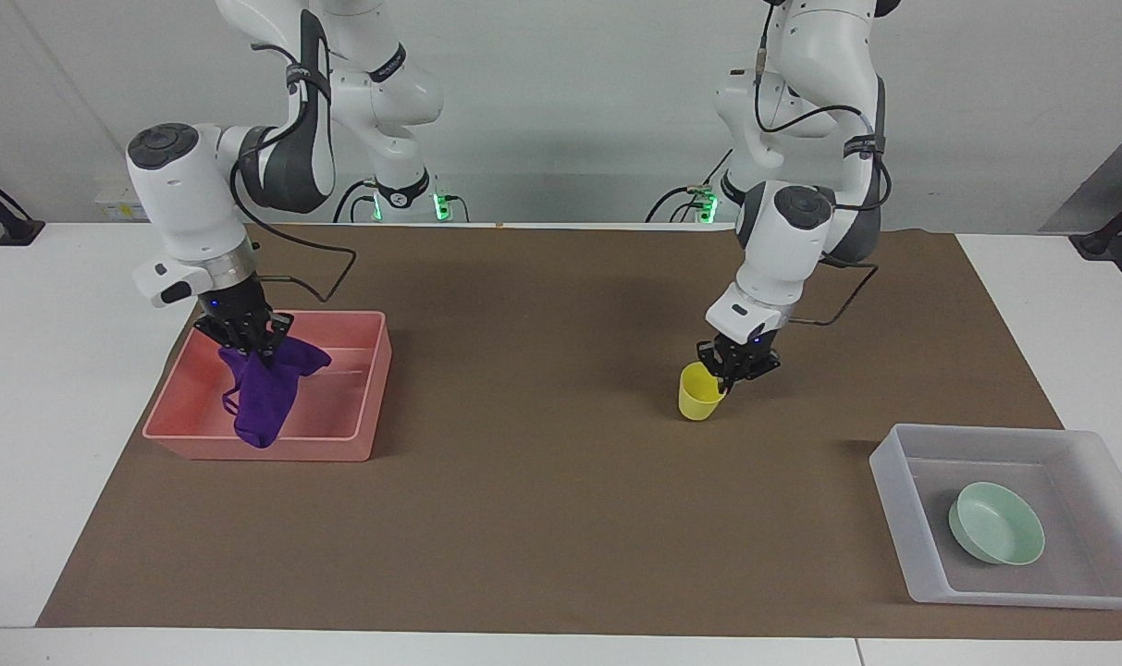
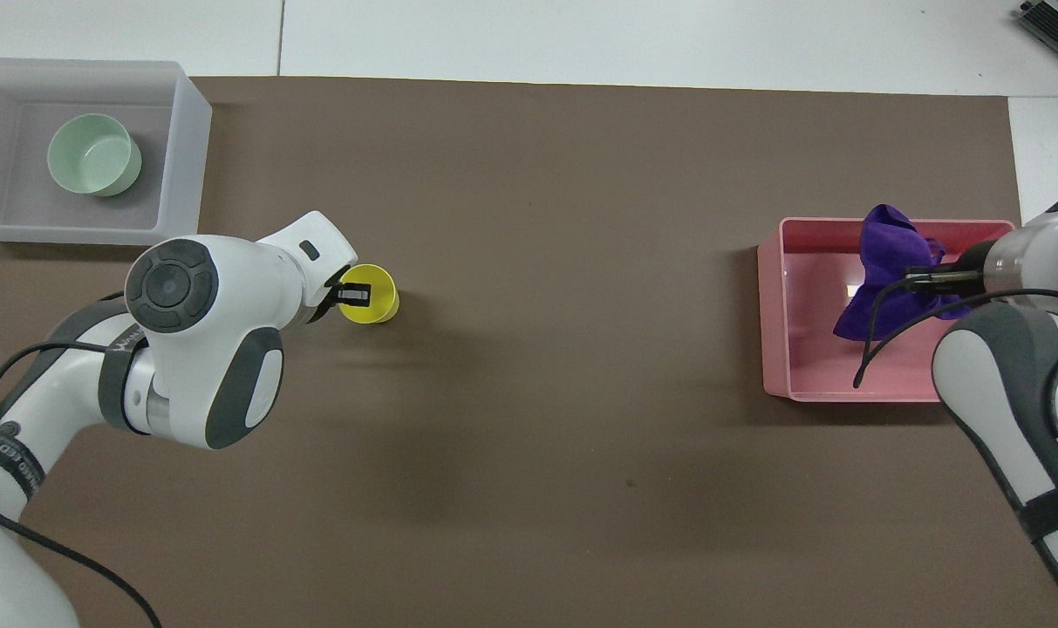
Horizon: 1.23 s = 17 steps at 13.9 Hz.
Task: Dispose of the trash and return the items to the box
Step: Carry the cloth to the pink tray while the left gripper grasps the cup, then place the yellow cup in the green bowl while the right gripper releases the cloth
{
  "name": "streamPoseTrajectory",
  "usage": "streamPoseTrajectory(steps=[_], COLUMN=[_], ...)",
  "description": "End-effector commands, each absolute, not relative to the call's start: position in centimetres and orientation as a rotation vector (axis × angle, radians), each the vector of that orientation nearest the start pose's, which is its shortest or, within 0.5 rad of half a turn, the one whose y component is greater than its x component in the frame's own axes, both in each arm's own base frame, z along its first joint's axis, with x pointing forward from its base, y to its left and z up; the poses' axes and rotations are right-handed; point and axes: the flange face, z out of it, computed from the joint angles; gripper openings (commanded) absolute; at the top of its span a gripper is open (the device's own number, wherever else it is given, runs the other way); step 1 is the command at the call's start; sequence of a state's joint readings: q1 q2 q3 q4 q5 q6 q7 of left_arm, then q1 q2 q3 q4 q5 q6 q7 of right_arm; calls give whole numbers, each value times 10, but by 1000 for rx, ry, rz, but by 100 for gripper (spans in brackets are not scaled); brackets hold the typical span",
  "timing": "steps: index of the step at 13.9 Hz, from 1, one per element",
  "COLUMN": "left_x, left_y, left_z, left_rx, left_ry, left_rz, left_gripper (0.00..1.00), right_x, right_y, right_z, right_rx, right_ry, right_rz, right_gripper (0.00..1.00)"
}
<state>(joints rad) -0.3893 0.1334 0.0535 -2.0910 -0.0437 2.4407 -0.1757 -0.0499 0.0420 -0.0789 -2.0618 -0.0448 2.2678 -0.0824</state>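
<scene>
Now, counted:
Left gripper (image 1: 722,381): clamped on one small yellow plastic cup (image 1: 698,393), frame centre-right.
Right gripper (image 1: 246,343): pinching one soft purple cloth (image 1: 265,393) over one pink rectangular bin (image 1: 362,435).
Translucent tray (image 1: 930,578): one, holding one mint-green bowl (image 1: 997,523).

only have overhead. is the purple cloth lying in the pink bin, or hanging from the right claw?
Observer: Hanging. The facing view shows the right claw shut on the purple cloth, which dangles over the pink bin, not released.
Operator: and the yellow cup, upright?
Observer: Slightly tilted. The left claw pinches the yellow cup by its rim, on the side toward the left arm's end of the table.
</scene>
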Motion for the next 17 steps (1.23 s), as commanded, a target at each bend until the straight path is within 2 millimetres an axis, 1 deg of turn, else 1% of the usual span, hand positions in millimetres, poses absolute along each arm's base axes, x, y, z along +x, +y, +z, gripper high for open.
streamPoseTrajectory(steps=[1, 3, 5, 7, 9, 10, 12, 13, 14, 16, 17], left_x=[573, 589, 606, 627, 643, 649, 657, 664, 672, 683, 691], left_y=[-161, -133, -110, -80, -53, -34, 2, 11, 19, 49, 59], left_z=[417, 436, 453, 469, 486, 491, 496, 495, 501, 504, 506], left_rx=[-3195, -3187, -3167, -3151, -3139, -3126, -3103, -3099, -3090, -3078, -3071], left_ry=[141, 88, 126, 80, 41, 56, 37, 25, 10, -53, -51], left_rz=[-408, -458, -491, -537, -542, -547, -562, -569, -594, -604, -605], left_gripper=[0, 0, 0, 0, 0, 0, 0, 0, 0, 0, 0], right_x=[559, 559, 557, 556, 555, 555, 555, 555, 555, 555, 556], right_y=[-75, -74, -73, -74, -73, -73, -74, -74, -74, -73, -73], right_z=[415, 404, 395, 378, 373, 368, 365, 364, 364, 364, 364], right_rx=[-3178, -3175, -3174, -3170, -3169, -3168, -3169, -3169, -3169, -3165, -3163], right_ry=[24, 34, 53, 63, 64, 65, 67, 70, 72, 111, 125], right_rz=[-289, -301, -292, -280, -292, -280, -280, -276, -276, -276, -276], right_gripper=[0, 0, 0, 0, 0, 0, 0, 0, 5, 60, 95])
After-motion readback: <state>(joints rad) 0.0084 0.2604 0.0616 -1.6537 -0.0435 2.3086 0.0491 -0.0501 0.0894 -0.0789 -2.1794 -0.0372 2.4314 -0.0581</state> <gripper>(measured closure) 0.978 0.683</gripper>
